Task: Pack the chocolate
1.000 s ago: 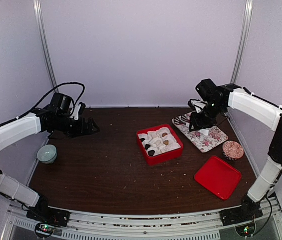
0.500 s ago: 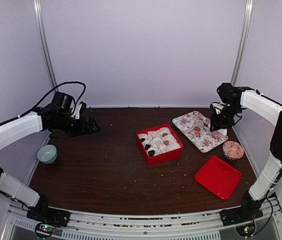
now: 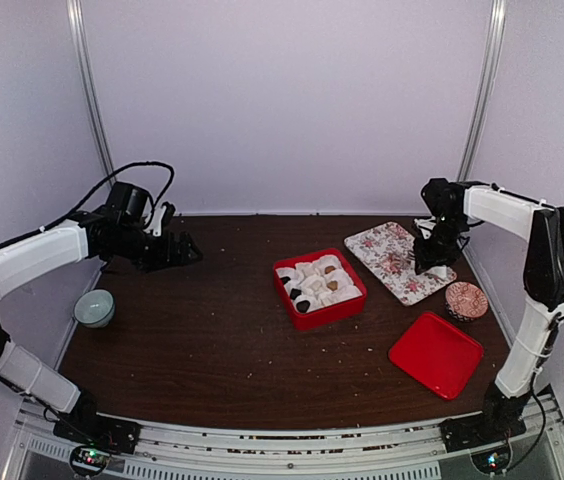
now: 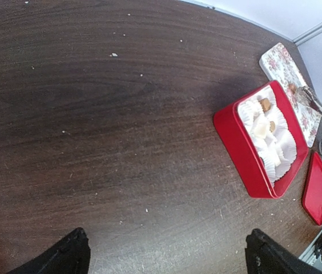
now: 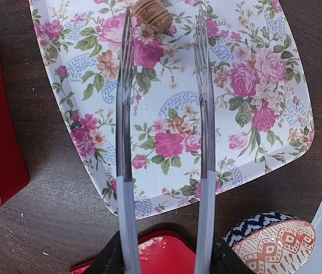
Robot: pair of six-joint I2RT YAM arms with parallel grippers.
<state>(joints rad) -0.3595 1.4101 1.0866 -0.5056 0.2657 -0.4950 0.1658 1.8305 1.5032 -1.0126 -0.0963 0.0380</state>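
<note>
A red box [image 3: 319,310] mid-table holds white paper cups with chocolate in some: dark lumps [image 3: 297,296] and tan ones [image 3: 330,284], which also show in the left wrist view [image 4: 265,104]. One tan chocolate [image 5: 152,14] lies on the floral tray [image 5: 252,114], between the tips of silver tongs [image 5: 124,114]. My right gripper [image 5: 164,257] is shut on the tongs, whose arms stand apart, above the tray's near right part [image 3: 432,255]. My left gripper [image 4: 166,257] is open and empty over bare table at the far left [image 3: 177,255].
A red lid [image 3: 435,353] lies at the front right. A round patterned bowl [image 3: 466,300] sits between it and the floral tray [image 3: 382,245]. A small pale bowl [image 3: 94,307] stands at the left edge. Crumbs dot the dark wooden table.
My right gripper with the tongs has moved from the tray's far left side to its right side and come down nearer the tray. The left arm has barely moved.
</note>
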